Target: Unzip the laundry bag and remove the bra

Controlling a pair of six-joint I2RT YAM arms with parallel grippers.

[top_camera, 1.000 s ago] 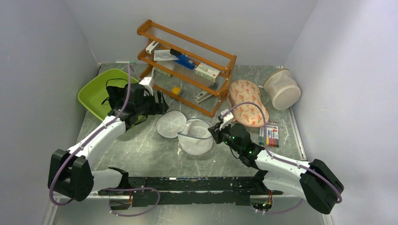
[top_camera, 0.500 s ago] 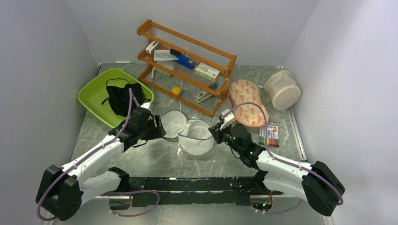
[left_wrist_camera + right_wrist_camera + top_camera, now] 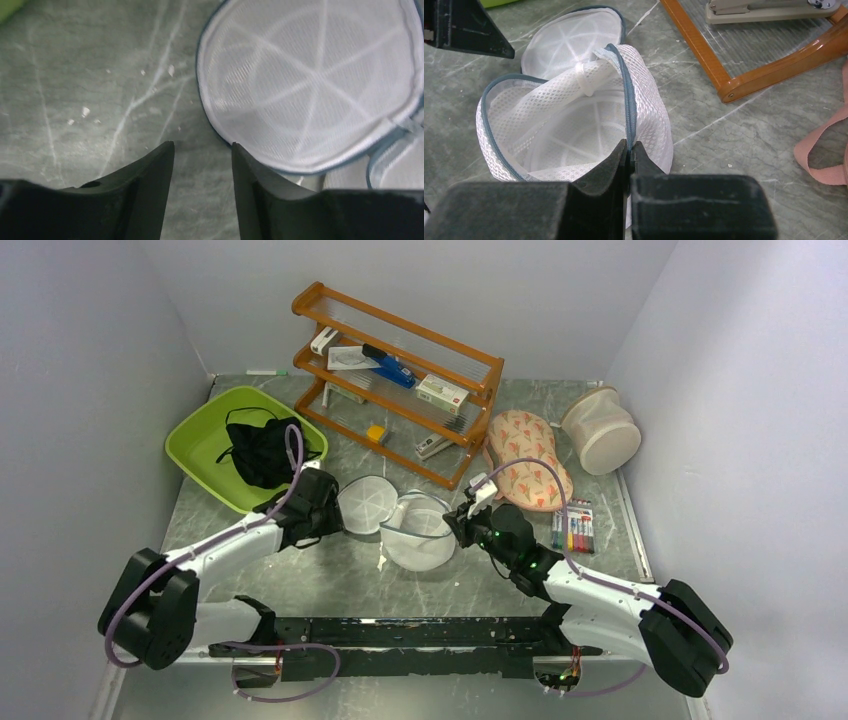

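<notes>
**Left arm** (image 3: 222, 543): stretched low from the near-left base toward the middle of the table, wrist tipped well down.

**Left gripper** (image 3: 334, 512) (image 3: 202, 150): fingers parted by a modest gap with nothing between them. It is poised over the bare marble table (image 3: 330, 575), just left of the disc lid (image 3: 365, 502) (image 3: 310, 85).

**Right arm** (image 3: 590, 590): reaching from the near-right base to the left and far, forearm angled down.

**Right gripper** (image 3: 456, 524) (image 3: 629, 146): jaws pressed together on the right rim of the laundry bag (image 3: 420, 542) (image 3: 569, 125), pinching the mesh wall beside the grey zip edge.

**Laundry bag**: white mesh drum at the centre of the table, unzipped. The mouth gapes upward, the wall is slumped, and the white mesh floor is visible inside.

**Disc lid**: folded out flat on the table at the bag's far-left side, joined along one edge, spoke seams showing.

**Bra** (image 3: 262, 452): black and bunched, with thin straps looping. It lies in the green tray (image 3: 190, 435) at the far left, well apart from the bag.

**Wooden rack** (image 3: 692, 40): stands on the far side of the bag.
</notes>
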